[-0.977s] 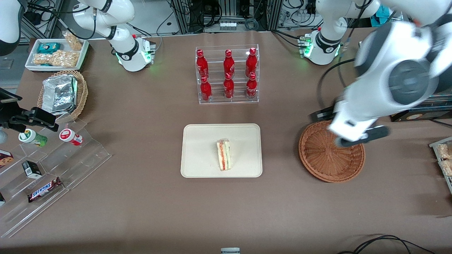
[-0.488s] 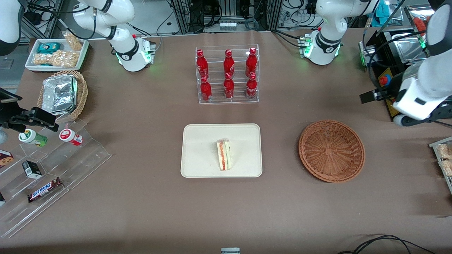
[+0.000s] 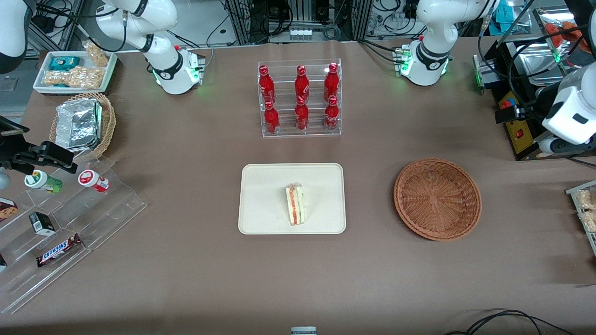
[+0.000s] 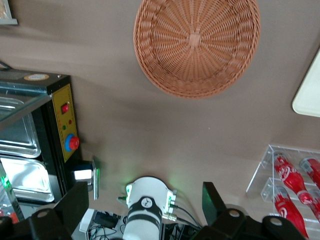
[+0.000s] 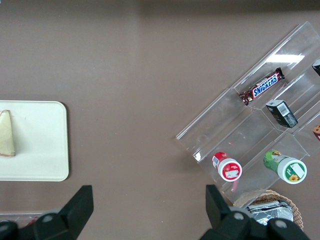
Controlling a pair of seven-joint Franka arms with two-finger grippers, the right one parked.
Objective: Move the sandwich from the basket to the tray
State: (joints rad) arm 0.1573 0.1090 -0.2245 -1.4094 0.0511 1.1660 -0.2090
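fingers [image 4: 75, 200] spread apart, empty | gripper [image 4: 142, 205] raised at working arm's end of tabletop [image 3: 186, 279] | sandwich [image 3: 295, 204] on tray [image 3: 260, 195] | basket [image 3: 437, 199] beside tray

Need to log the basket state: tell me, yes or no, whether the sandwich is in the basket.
No: the basket holds nothing, the sandwich lies on the tray, and the open pincer hangs at the working arm's end.

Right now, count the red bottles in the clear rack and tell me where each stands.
6 red bottles stand in the clear rack: three on the upper step, three on the lower step nearer the camera. None seem hidden. The gripper hangs open, away from the basket.
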